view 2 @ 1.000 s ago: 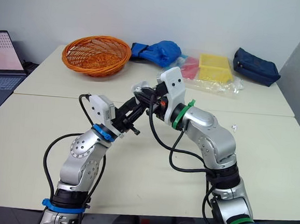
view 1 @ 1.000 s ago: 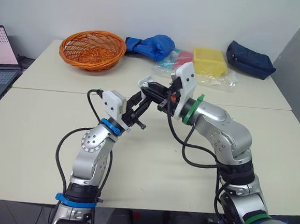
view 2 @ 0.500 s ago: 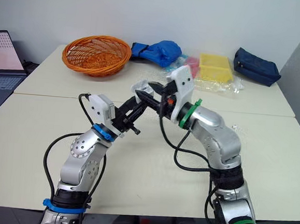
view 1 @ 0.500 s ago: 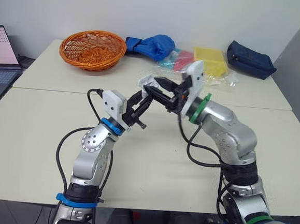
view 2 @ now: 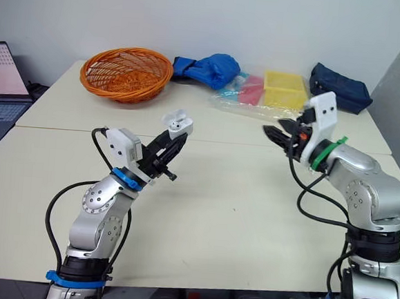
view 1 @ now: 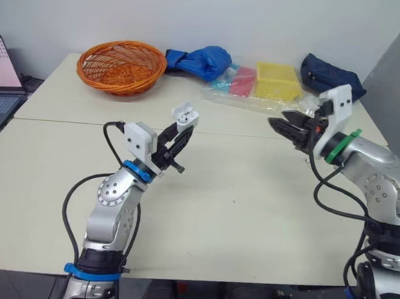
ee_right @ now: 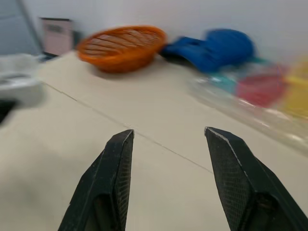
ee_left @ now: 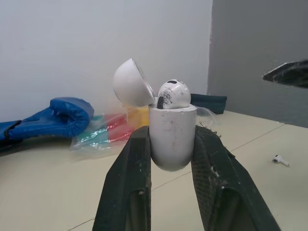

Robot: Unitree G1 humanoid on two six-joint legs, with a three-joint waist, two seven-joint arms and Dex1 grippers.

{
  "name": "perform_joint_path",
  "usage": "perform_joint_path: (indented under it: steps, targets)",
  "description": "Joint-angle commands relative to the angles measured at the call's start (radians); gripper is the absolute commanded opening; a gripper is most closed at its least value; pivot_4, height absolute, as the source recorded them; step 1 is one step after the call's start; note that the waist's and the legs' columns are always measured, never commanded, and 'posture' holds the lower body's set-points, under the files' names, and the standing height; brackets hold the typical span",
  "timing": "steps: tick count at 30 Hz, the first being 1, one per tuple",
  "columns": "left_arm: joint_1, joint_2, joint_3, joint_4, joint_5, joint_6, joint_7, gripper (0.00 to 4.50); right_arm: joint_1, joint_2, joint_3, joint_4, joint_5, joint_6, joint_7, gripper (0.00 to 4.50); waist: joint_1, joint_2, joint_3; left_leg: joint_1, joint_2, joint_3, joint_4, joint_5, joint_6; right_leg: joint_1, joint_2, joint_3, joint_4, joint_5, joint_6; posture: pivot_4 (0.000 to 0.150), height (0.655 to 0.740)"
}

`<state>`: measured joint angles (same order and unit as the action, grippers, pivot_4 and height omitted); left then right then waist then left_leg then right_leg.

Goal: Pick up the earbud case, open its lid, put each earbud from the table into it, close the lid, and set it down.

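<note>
L pincer (view 1: 178, 130) grips case (ee_left: 172, 137), lid (ee_left: 131, 83) open, 1st bud (ee_left: 173, 94) in | R pincer (ee_right: 169, 131) wide open, empty | 2nd bud (ee_left: 281, 160) on bench (view 1: 252, 195), R side; R arm nearer

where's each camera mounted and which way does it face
Left eye view: on the head, facing forward and down over the table; both arms show, left gripper holding the earbud case, right gripper open.
Right eye view: beside it, same scene and arms.
Left wrist view: on the left wrist, along its jaws, shut on the open case, toward the blue bundle.
Right wrist view: on the right wrist, along its open jaws toward the orange basket.
Both wrist views catch the blue bundle.
</note>
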<state>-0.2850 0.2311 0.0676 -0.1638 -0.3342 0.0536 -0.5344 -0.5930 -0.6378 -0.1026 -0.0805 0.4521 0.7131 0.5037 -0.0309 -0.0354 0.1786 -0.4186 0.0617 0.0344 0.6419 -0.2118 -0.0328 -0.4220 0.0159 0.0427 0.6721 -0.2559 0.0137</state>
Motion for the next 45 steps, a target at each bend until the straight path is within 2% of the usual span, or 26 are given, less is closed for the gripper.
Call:
perform_joint_path:
  steps: [1, 3, 9, 12, 18, 21, 28, 32, 37, 39, 41, 45]
  targets:
    - [-0.007, -0.004, -0.002, -0.058, -0.009, -0.015, 0.013, 0.78, 0.007, -0.021, 0.013, 0.164, -0.120, -0.128, -0.007, 2.79, -0.001, 0.000, 0.000, 0.000, 0.000, 0.000, -0.001, 0.000, 0.000, 0.000, 0.000, 0.000, 0.000, 0.000, 0.000, 0.150, 0.7400]
    - [-0.013, -0.006, -0.009, -0.057, -0.008, -0.013, 0.012, 0.78, -0.010, 0.005, 0.006, 0.292, -0.149, -0.128, -0.041, 3.29, -0.005, 0.000, 0.000, 0.000, 0.000, 0.001, -0.001, 0.000, 0.000, -0.001, 0.001, 0.001, 0.001, 0.000, 0.000, 0.150, 0.7400]
    - [-0.025, 0.005, -0.010, -0.052, -0.008, -0.010, 0.013, 0.78, -0.061, 0.069, -0.009, 0.522, -0.229, -0.199, -0.122, 3.29, -0.005, 0.001, 0.000, 0.001, 0.001, 0.001, -0.002, 0.000, 0.000, -0.001, 0.002, 0.002, 0.002, 0.000, 0.000, 0.150, 0.7400]
    - [-0.018, 0.016, -0.006, -0.063, -0.008, -0.004, 0.015, 0.78, -0.090, 0.124, -0.077, 0.615, -0.194, -0.167, -0.190, 3.29, -0.005, 0.001, 0.000, 0.001, 0.001, 0.001, -0.002, 0.000, 0.000, -0.001, 0.002, 0.001, 0.002, 0.000, 0.000, 0.150, 0.7400]
    - [-0.008, 0.021, -0.008, -0.087, -0.011, 0.007, 0.029, 0.78, -0.094, 0.129, -0.078, 0.690, -0.234, -0.190, -0.208, 3.29, -0.001, 0.001, 0.000, 0.001, 0.001, 0.001, -0.001, 0.000, 0.000, 0.000, 0.001, 0.002, 0.001, 0.000, 0.000, 0.150, 0.7400]
    - [-0.004, 0.022, -0.011, -0.093, -0.011, 0.011, 0.030, 0.78, -0.092, 0.121, -0.071, 0.712, -0.253, -0.193, -0.209, 2.77, -0.001, 0.001, 0.000, 0.001, 0.000, 0.001, -0.001, 0.000, 0.000, 0.000, 0.001, 0.001, 0.001, 0.000, 0.000, 0.150, 0.7400]
    - [-0.003, 0.028, -0.030, -0.096, -0.002, 0.005, 0.010, 0.78, -0.064, 0.117, -0.053, 0.668, -0.253, -0.187, -0.158, 0.42, 0.002, 0.001, 0.000, 0.002, 0.000, 0.000, 0.000, 0.000, 0.000, 0.001, 0.001, 0.001, 0.002, 0.000, 0.000, 0.150, 0.7400]
    - [0.003, 0.024, -0.028, -0.097, -0.005, 0.008, 0.011, 0.78, -0.041, 0.098, -0.052, 0.622, -0.252, -0.174, -0.124, 0.40, 0.001, 0.001, 0.000, 0.002, 0.000, 0.000, 0.000, 0.000, 0.000, 0.001, 0.001, 0.001, 0.002, 0.000, 0.000, 0.150, 0.7400]
    - [-0.003, 0.020, -0.031, -0.087, -0.003, 0.001, 0.009, 0.78, 0.001, 0.028, -0.018, 0.463, -0.197, -0.137, 0.089, 0.40, 0.002, 0.001, 0.000, 0.001, 0.000, 0.000, -0.001, 0.000, 0.000, 0.001, 0.001, 0.001, 0.001, 0.000, 0.000, 0.150, 0.7400]
    - [-0.003, 0.019, -0.041, -0.073, 0.001, -0.014, -0.006, 0.78, 0.069, -0.142, 0.093, 0.300, -0.200, -0.205, 0.403, 0.40, 0.002, 0.004, 0.002, 0.001, 0.000, 0.001, -0.001, 0.000, 0.000, 0.000, 0.001, 0.001, 0.001, 0.000, 0.000, 0.150, 0.7400]
    - [0.000, 0.020, -0.048, -0.061, 0.005, -0.031, -0.020, 0.78, 0.124, -0.286, 0.169, 0.219, -0.221, -0.276, 0.611, 0.40, 0.002, 0.008, 0.004, 0.001, -0.001, 0.001, -0.001, 0.000, 0.000, 0.000, 0.000, 0.000, 0.001, 0.000, 0.001, 0.150, 0.7400]
    - [0.002, 0.013, -0.050, -0.032, 0.013, -0.063, -0.030, 0.78, 0.200, -0.525, 0.255, 0.247, -0.332, -0.524, 0.851, 0.40, 0.003, 0.008, 0.004, 0.002, -0.001, 0.000, -0.001, 0.000, 0.000, 0.001, 0.001, -0.002, 0.000, -0.001, 0.002, 0.150, 0.7400]
